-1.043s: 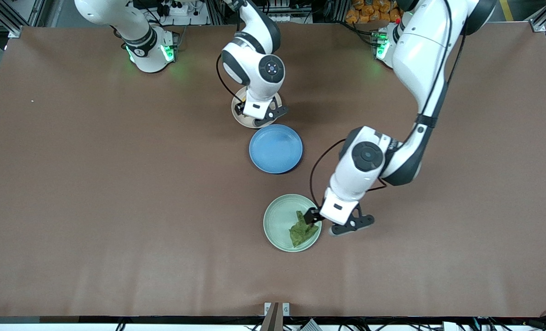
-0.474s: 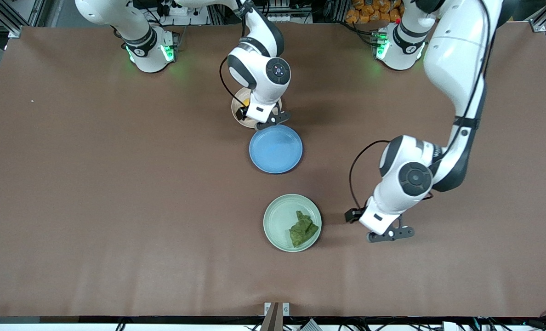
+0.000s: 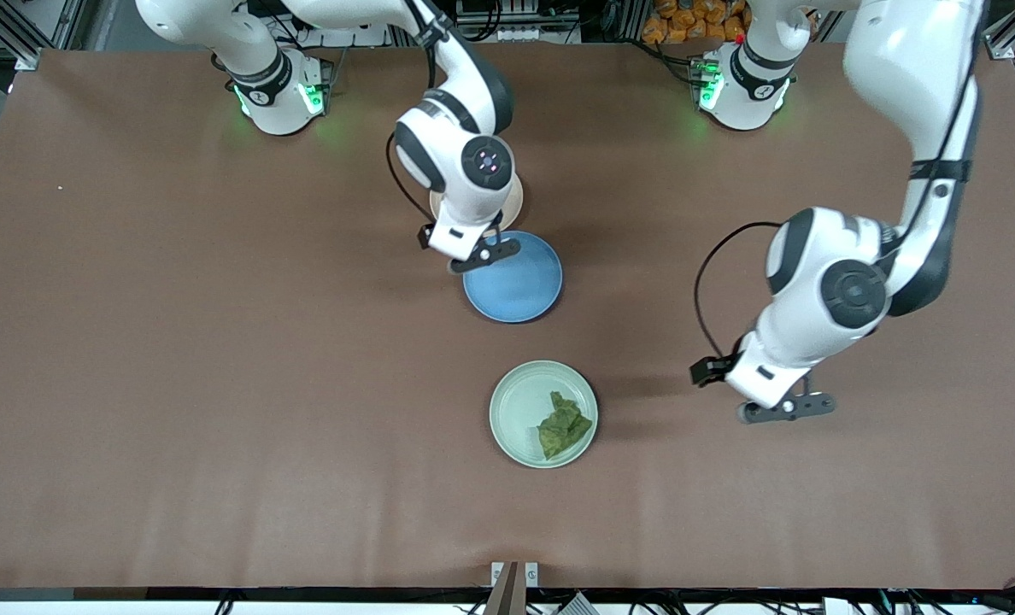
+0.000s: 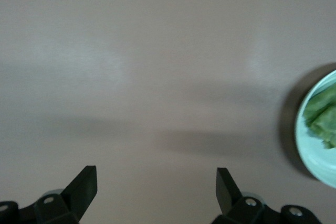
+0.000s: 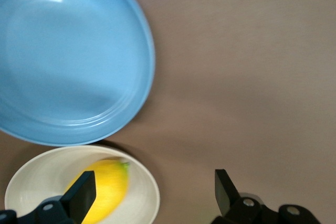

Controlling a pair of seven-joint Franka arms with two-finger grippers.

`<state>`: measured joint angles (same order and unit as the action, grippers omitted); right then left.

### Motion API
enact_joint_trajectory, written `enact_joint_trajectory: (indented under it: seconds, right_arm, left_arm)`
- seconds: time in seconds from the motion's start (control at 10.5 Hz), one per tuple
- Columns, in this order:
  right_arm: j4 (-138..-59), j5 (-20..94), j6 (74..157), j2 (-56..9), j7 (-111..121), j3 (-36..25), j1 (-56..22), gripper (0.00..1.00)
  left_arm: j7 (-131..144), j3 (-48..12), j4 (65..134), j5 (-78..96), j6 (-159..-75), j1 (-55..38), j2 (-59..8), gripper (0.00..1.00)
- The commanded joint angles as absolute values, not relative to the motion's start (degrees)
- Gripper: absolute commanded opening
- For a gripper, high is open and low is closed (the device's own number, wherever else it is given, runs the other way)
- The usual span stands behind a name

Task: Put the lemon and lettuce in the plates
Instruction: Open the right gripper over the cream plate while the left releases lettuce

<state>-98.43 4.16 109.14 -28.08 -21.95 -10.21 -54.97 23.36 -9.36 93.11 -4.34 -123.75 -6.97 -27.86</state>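
Observation:
The lettuce (image 3: 563, 425) (image 4: 323, 116), a wrinkly green leaf, lies in the mint green plate (image 3: 520, 401) (image 4: 315, 156). The yellow lemon (image 5: 102, 190) lies in the beige plate (image 5: 147, 192) (image 3: 512, 202), which the right arm mostly covers in the front view. My right gripper (image 3: 465, 256) (image 5: 155, 187) hangs open and empty over the gap between the beige plate and the blue plate, with both fingers well clear of the lemon. My left gripper (image 3: 759, 401) (image 4: 156, 182) is open and empty over bare table, beside the mint plate toward the left arm's end.
An empty blue plate (image 3: 520, 286) (image 5: 68, 56) sits between the beige plate and the mint plate. The brown table (image 3: 217, 384) stretches wide on both sides of the row of plates.
The left gripper has drawn away from the lettuce in the mint plate toward its own end of the table. The right gripper has opened, left the lemon in the beige plate and shifted toward the blue plate.

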Motion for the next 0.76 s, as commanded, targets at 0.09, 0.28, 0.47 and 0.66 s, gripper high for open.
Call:
enact_joint_trajectory:
  seconds: [0.09, 0.28, 0.47, 0.66]
  right_arm:
    - [-92.91, 2.99, 105.39, -27.77, -21.8, -10.37, -45.99, 1.0]
    - [-92.02, 2.99, 105.38, -27.86, -21.53, -10.55, -40.46, 1.0]
    - [-90.8, 2.99, 105.47, -28.12, -18.57, -10.63, -33.52, 1.0]
    - [-87.82, 3.08, 105.47, -28.12, -12.33, -10.55, -27.01, 1.0]
  left_arm:
    - [18.29, -11.43, 105.89, -3.96, -121.92, -1.24, -14.62, 1.0]
    - [17.23, -10.9, 109.41, -3.69, -121.2, -1.05, -9.34, 1.0]
    - [17.31, -10.72, 109.34, -1.86, -119.81, -1.84, -6.34, 1.0]
    - [17.23, -10.72, 108.9, -1.5, -118.13, -1.85, -3.0, 1.0]
